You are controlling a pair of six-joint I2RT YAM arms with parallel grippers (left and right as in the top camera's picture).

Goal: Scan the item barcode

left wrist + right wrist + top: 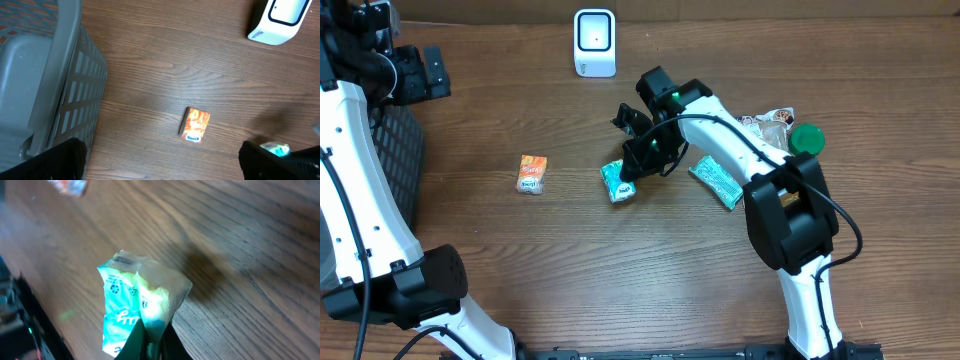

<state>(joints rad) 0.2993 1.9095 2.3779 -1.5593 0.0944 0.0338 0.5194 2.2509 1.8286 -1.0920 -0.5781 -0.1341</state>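
Your right gripper is clamped on one end of the teal snack packet, jaws pinched together on the wrapper, near the middle of the table. Whether the packet's far end touches the wood you cannot tell. Your left gripper hangs with its fingers spread wide and holds nothing, off at the far left beside the grey slatted basket.

The white barcode scanner stands at the back edge, well apart from the held packet, with bare wood between them. An orange packet lies to the left. A second teal packet lies to the right, partly under the right arm. Beyond it sit a crinkled clear wrapper and a green cap, touching.

The surface is dark wood grain. No barcode can be made out on the packet, and the fingers cover its lower end.
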